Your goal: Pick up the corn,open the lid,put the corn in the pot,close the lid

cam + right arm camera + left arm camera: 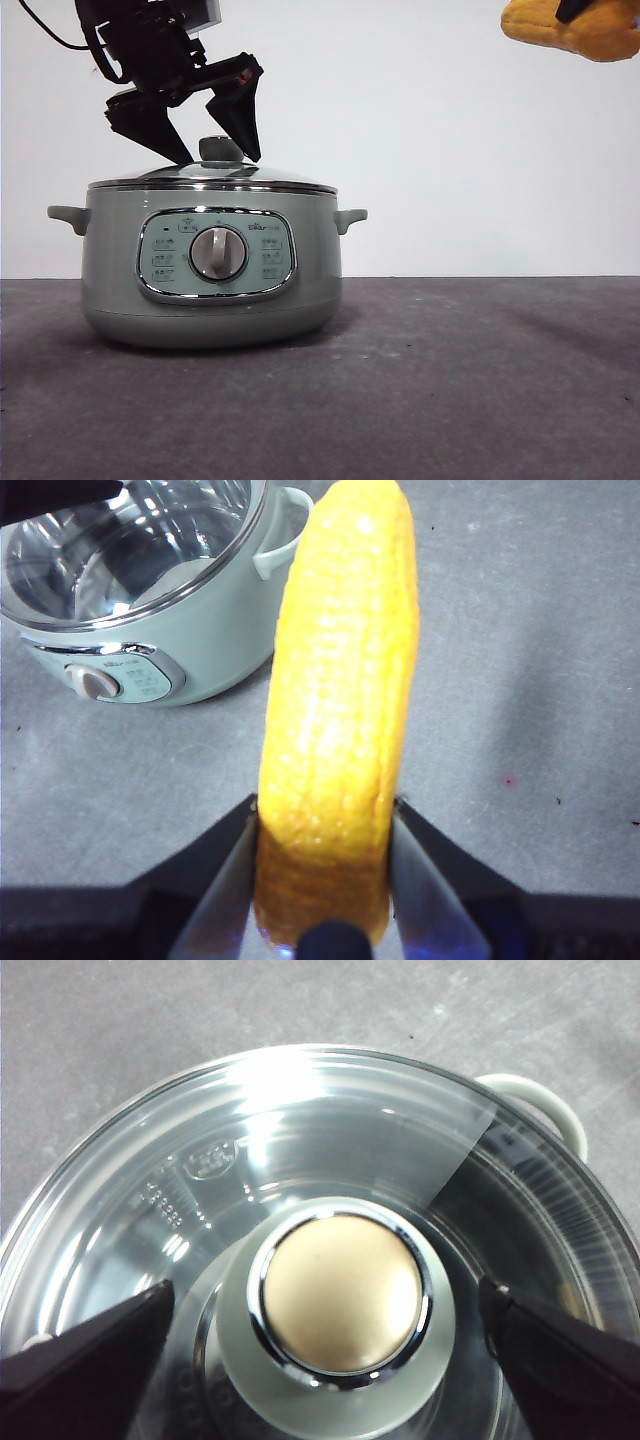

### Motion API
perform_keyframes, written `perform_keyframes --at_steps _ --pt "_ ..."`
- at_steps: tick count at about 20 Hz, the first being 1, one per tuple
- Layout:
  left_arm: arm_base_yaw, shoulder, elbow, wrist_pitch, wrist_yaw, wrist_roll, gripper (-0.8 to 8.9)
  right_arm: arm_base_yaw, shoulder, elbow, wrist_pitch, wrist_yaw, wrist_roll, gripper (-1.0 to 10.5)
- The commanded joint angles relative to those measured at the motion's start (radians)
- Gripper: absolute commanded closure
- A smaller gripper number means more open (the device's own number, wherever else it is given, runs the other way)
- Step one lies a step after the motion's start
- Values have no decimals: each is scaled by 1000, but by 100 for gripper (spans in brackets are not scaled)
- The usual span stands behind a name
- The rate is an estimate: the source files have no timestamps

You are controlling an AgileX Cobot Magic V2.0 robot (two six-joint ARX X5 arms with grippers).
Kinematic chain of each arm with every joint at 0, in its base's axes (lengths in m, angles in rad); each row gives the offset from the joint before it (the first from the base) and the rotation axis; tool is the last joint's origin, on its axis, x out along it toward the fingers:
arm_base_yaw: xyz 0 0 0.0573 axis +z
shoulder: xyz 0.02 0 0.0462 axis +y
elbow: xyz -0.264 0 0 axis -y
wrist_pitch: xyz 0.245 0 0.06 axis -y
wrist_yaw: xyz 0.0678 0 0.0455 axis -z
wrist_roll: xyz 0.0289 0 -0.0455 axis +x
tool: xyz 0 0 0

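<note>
The sage-green pot stands at the left of the table with the glass lid resting on it. My left gripper hangs open right over the lid, one jaw on each side of the green knob without touching it. The left wrist view looks straight down on that knob, with the jaws wide apart around it. My right gripper is shut on the yellow corn, held high in the air to the right of the pot; its orange-yellow body shows at the front view's top right corner.
The dark grey table stretches out to the right of the pot. The pot's small side handles stick out on both sides, and its chrome-framed panel with a silver dial faces the front camera. A white wall stands behind.
</note>
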Motion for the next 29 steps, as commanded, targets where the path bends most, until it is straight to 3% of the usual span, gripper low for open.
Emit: perform_keyframes --at_steps 1,6,13,19,25,29 --pt "-4 9 1 10 5 -10 588 2 0 0 4 4 -13 958" --pt "-5 8 1 7 6 -25 823 2 0 0 5 8 -26 958" --pt "-4 -16 1 5 5 -25 822 1 1 0 22 8 -26 958" --pt "31 -172 1 31 61 -36 822 2 29 0 102 -12 -25 959" --pt "113 -382 1 -34 89 -47 822 2 165 30 283 -187 37 959" --pt "201 -515 -1 -117 134 -42 822 56 364 207 293 -216 50 959"
